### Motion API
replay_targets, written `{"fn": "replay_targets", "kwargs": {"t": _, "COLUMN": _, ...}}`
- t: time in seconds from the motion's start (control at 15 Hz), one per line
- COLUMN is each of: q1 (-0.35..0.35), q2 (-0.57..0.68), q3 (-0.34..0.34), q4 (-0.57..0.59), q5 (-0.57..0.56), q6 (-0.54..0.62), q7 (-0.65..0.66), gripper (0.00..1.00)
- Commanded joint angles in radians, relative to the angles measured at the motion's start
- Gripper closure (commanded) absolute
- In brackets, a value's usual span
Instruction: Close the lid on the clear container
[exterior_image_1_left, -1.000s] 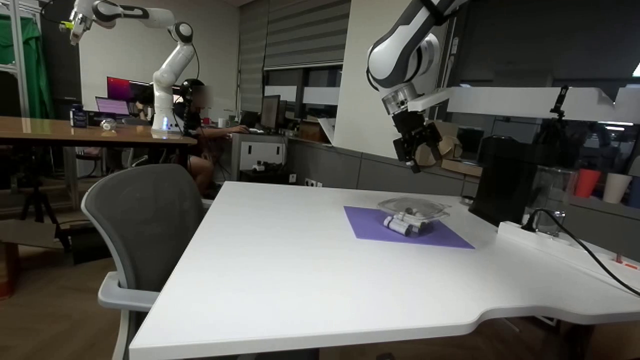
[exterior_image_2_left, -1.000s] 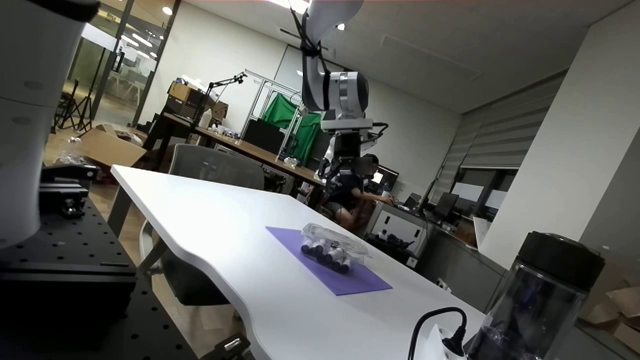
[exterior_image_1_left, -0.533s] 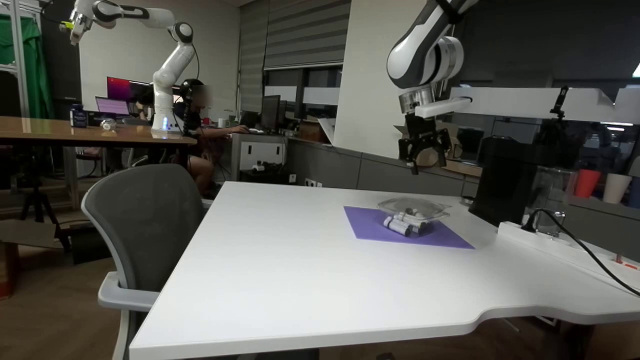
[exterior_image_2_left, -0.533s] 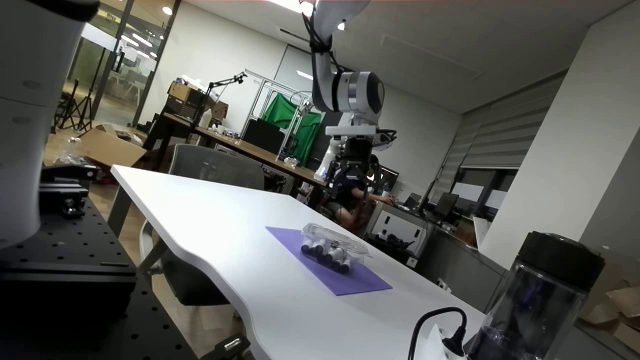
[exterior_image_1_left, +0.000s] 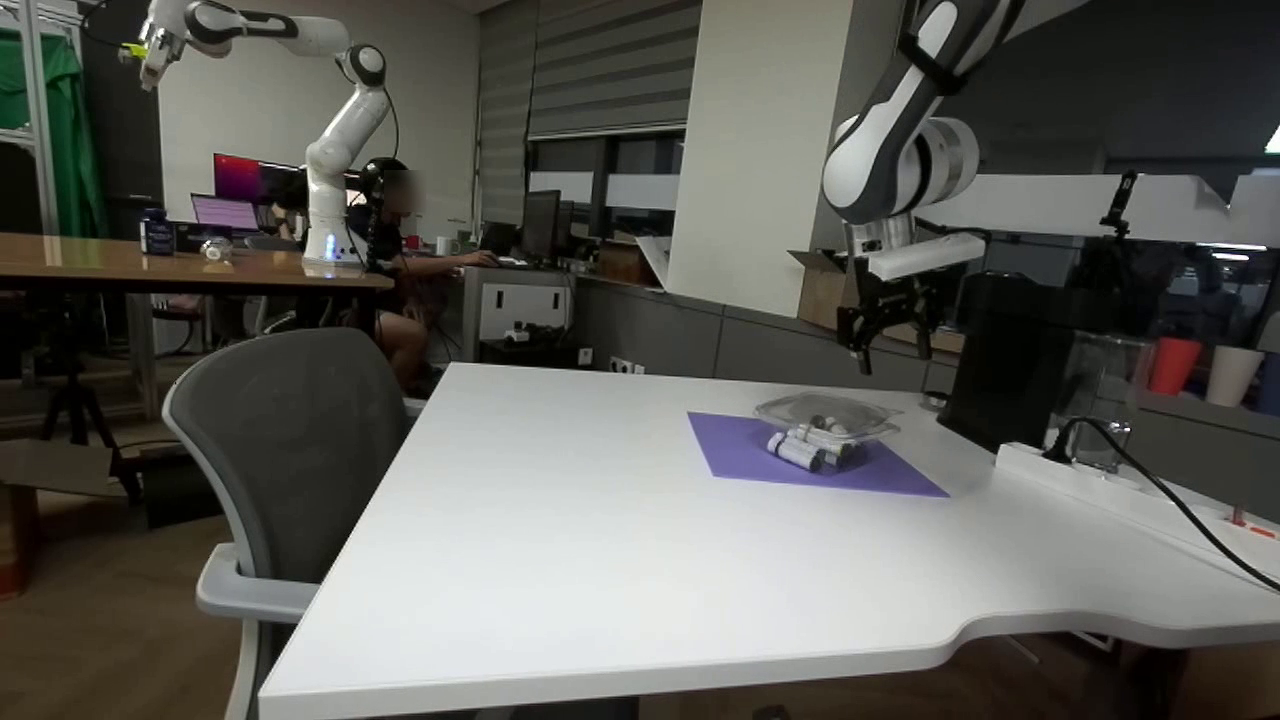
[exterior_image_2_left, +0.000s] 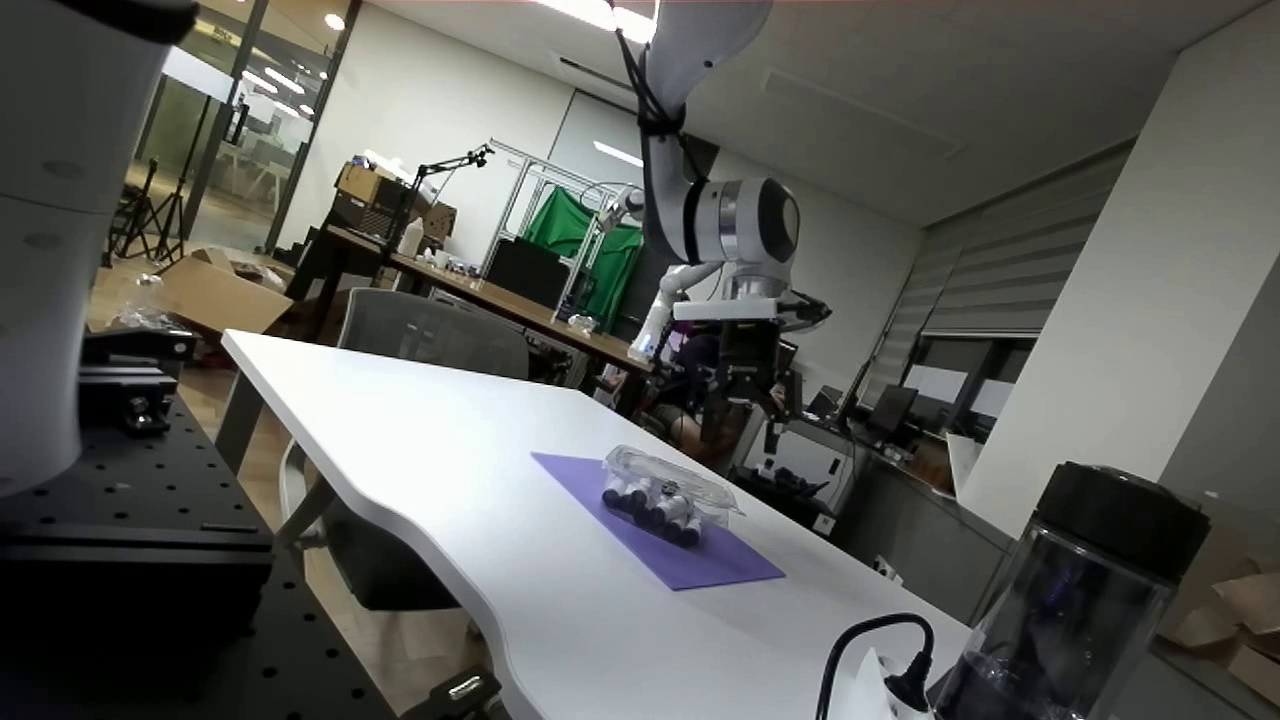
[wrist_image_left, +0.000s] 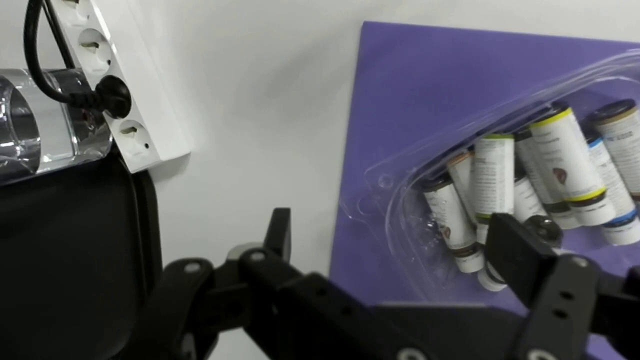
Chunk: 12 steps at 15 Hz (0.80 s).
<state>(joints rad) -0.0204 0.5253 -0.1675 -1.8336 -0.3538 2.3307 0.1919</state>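
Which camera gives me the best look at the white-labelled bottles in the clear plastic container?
The wrist view: the white-labelled cylindrical bottles appear largest, coloured bands visible, though the jaws partly hide some. Both exterior views show them smaller in the low clear plastic container, bands too small to make out.

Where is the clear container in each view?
In an exterior view: clear container right of center, below mid-height.
In an exterior view: clear container near center, below mid-height.
Wrist view: clear container at right, cut off by the edge.
Shared landmark: the purple mat beneath it.
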Motion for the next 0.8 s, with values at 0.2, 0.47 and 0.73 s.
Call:
{"fn": "replay_targets", "kwargs": {"t": 0.2, "q1": -0.065, "q2": 0.083, "q3": -0.011, "q4": 0.059, "q5": 0.054, "q6": 0.035, "q7": -0.091, "gripper": 0.0}}
{"fn": "replay_targets", "kwargs": {"t": 0.47, "q1": -0.052, "q2": 0.065, "q3": -0.021, "q4": 0.011, "q5": 0.045, "q6": 0.081, "q7": -0.074, "gripper": 0.0}}
{"fn": "replay_targets", "kwargs": {"t": 0.73, "q1": -0.047, "q2": 0.065, "q3": -0.02, "q4": 0.011, "q5": 0.044, "q6": 0.081, "q7": -0.074, "gripper": 0.0}}
